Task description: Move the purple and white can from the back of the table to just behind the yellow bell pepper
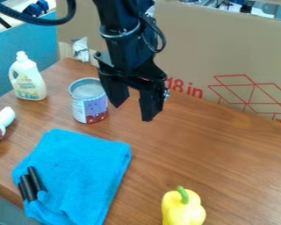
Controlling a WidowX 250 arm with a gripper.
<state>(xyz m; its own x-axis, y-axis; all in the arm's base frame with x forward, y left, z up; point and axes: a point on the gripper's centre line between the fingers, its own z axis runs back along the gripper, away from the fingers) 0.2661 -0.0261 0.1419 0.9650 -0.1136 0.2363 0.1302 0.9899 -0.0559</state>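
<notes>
The can (pixel 89 103) stands upright on the worktop (pixel 225 162), toward its far-left corner as viewed. Its long axis is vertical, and its round rim faces up. A label with purple and red areas wraps the side.

The gripper (pixel 131 112) hangs down just beside the can, on the can's right in the view. Relative to the fingers (pixel 149 104), the can lies to the left: the nearer finger overlaps the can's right side in the view, and the other finger is farther off to the right. Whether the nearer finger touches the can cannot be determined. The fingers are released and spread apart, with no object held between them. They point downward, roughly parallel to the can's long axis. One arm (pixel 122 39) is present; it enters from the top edge of the view.

Left of the can, a white bottle (pixel 29 81) stands upright near the left edge of the worktop. A white-and-brown object (pixel 3 121) lies nearer, at the left border of the view. A folded blue cloth (pixel 87 169) lies flat in front of the can, with black cylinders (pixel 30 183) on its near-left part. A yellow pepper (pixel 182 211) with a green stem sits right of the cloth.
</notes>
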